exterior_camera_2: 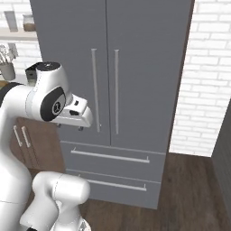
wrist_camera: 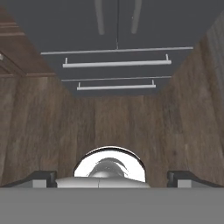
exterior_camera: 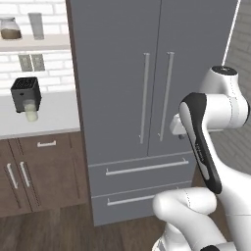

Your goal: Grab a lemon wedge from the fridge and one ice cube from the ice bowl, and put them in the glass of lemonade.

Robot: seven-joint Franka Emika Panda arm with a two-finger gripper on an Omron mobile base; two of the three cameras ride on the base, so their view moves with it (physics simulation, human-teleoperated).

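The fridge [exterior_camera: 122, 73] stands straight ahead, both grey doors shut, with two drawers [wrist_camera: 116, 63] below them. The lemon wedge is hidden and the ice bowl is out of view. A small glass of lemonade [exterior_camera: 31, 111] sits on the white counter to the left, in front of a black toaster [exterior_camera: 25, 92]. My gripper [wrist_camera: 113, 177] hangs in front of the fridge at about the height of the door handles' lower ends and points down at the floor. Its fingertips [wrist_camera: 41, 177] stand wide apart with nothing between them. The hand [exterior_camera_2: 77, 115] is in front of the middle of the fridge.
Brown wooden cabinets [exterior_camera: 34, 171] sit under the counter left of the fridge. A shelf above carries a jar [exterior_camera: 10, 28] and a tall glass [exterior_camera: 35, 24]. A grey utensil cup [exterior_camera_2: 6, 68] stands at the far left. A white brick wall [exterior_camera_2: 205, 76] is on the right.
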